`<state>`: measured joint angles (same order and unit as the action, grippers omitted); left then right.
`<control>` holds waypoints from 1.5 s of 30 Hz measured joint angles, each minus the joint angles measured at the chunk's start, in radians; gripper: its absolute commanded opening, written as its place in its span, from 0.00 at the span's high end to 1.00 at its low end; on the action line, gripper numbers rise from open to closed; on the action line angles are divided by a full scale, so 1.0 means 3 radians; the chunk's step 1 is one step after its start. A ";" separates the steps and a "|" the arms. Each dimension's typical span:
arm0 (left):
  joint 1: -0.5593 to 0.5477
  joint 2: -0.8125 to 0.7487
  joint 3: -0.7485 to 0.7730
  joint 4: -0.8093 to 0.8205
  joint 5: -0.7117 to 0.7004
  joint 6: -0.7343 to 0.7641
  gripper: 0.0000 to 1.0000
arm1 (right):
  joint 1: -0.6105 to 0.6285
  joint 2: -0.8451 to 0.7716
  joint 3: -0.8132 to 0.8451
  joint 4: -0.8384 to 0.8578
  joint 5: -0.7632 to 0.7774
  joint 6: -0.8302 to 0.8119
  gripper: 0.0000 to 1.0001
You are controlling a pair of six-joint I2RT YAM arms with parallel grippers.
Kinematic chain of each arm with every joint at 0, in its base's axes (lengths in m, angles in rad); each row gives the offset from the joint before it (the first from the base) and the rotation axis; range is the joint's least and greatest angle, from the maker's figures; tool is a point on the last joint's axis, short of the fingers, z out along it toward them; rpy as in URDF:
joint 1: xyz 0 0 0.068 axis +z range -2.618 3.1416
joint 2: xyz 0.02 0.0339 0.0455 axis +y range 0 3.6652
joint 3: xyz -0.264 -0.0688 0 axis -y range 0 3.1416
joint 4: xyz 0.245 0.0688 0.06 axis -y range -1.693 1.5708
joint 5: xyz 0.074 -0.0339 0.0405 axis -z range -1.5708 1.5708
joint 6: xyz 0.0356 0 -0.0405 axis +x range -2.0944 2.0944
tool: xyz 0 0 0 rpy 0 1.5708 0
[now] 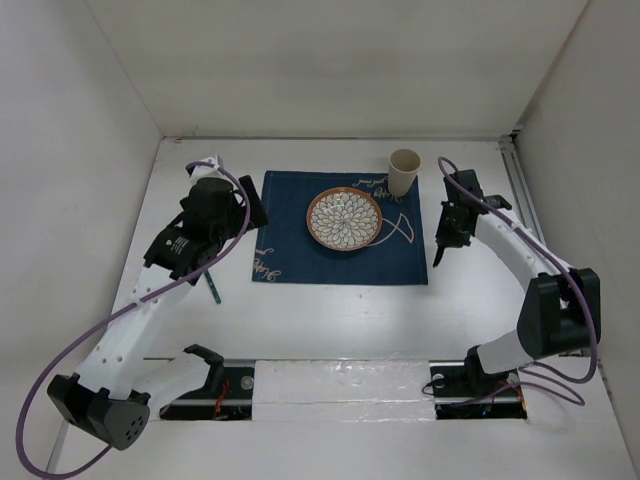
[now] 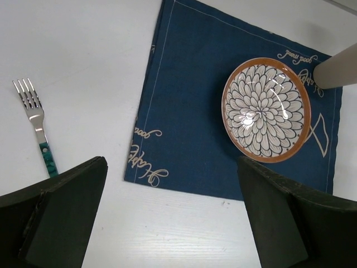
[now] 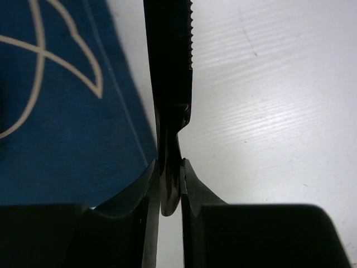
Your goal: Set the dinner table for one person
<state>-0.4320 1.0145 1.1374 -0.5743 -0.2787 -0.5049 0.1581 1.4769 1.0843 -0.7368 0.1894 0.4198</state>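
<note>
On the table [image 1: 330, 325] under both arms, I see mat [image 1: 290, 240], plate [image 1: 344, 219], cup [image 1: 404, 172] and fork [image 2: 36, 120] placed, left gripper [image 2: 172, 164] spread wide, right gripper [image 3: 170, 173] clamped on the knife [image 3: 170, 56] by the mat's right edge, probably the last piece.

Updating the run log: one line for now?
left gripper: jaws open, near fork | right gripper: jaws shut on knife, beside mat | plate on mat
</note>
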 measured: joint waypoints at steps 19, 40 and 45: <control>0.0043 -0.0209 -0.0058 0.0060 0.0006 0.0025 0.00 | 0.0572 0.1011 0.0659 -0.0043 -0.0406 -0.0306 1.00; 0.0072 -0.0197 -0.0084 0.0114 0.0043 0.0027 0.00 | 0.0474 0.1432 0.0754 0.0116 -0.0519 -0.0341 0.55; 0.0072 -0.0130 -0.0088 0.0116 -0.0041 0.0022 0.00 | 0.0481 0.1328 0.0731 0.0164 -0.0576 -0.0328 0.48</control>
<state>-0.4103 0.9756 1.1110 -0.5396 -0.2909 -0.4984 0.3023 1.8751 1.3037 -0.6876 0.0166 0.3214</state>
